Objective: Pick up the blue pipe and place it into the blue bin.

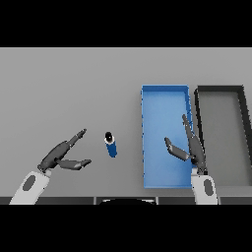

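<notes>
A short blue pipe (111,144) with a dark open end stands on the grey table, left of the blue bin (152,106). My left hand (61,153) hovers to the pipe's left, fingers straight and thumb spread, a small gap away from it and holding nothing. My right hand (193,147) is over the bin's right edge near its front, fingers stretched away from me and thumb out to the left, also holding nothing. The bin is a long shallow tray with nothing in it.
A dark grey bin (244,118) of similar shape sits directly right of the blue bin, its wall beside my right hand. Bare table stretches to the left and behind the pipe.
</notes>
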Action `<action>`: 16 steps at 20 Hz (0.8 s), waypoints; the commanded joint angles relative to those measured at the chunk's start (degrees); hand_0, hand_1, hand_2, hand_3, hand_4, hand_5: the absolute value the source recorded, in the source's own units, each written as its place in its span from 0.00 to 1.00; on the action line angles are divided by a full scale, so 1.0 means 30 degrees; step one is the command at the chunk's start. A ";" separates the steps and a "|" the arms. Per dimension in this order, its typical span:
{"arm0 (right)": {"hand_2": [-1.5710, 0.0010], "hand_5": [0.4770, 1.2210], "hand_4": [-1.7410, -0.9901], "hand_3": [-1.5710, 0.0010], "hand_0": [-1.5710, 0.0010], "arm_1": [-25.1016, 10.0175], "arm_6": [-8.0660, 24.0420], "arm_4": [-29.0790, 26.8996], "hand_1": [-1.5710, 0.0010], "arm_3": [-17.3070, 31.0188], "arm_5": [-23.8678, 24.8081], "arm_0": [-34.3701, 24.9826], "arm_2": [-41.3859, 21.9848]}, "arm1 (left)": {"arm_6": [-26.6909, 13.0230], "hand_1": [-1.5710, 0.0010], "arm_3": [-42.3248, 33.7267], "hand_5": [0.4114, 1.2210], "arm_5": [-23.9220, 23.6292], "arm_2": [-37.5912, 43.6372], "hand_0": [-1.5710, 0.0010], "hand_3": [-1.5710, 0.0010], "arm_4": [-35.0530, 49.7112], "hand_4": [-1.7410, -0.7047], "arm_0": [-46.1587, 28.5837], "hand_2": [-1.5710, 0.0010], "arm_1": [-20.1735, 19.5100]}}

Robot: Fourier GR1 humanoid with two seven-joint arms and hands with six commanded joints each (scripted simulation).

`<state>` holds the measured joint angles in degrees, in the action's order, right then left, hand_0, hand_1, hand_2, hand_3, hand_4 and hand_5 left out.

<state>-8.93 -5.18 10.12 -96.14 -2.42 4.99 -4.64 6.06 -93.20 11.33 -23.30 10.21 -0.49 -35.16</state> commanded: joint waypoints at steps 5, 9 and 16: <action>1.00 0.19 0.71 1.00 1.00 0.0072 0.0024 -0.0258 1.00 -0.0291 -0.0033 -0.0068 0.0080 | -0.1173 1.00 0.0081 0.05 0.0003 -0.1312 1.00 1.00 -0.0755 0.58 0.0554 1.00 0.1300; 1.00 0.20 0.70 1.00 1.00 0.0174 0.0059 -0.0170 1.00 -0.0420 -0.0005 0.0262 -0.0002 | -0.0625 1.00 0.1447 0.06 -0.0297 -0.2024 1.00 1.00 -0.1611 0.57 0.1626 1.00 0.3098; 1.00 0.22 0.70 1.00 1.00 -0.0051 -0.0205 -0.0337 1.00 -0.0975 -0.0034 0.0552 0.0192 | -0.0260 1.00 0.4325 0.05 -0.0989 -0.2514 1.00 1.00 -0.2751 0.62 0.3309 1.00 0.5469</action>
<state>-9.08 -5.99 9.10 -99.07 -2.52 6.64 -4.05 5.05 -80.24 8.34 -30.85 1.95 9.46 -18.73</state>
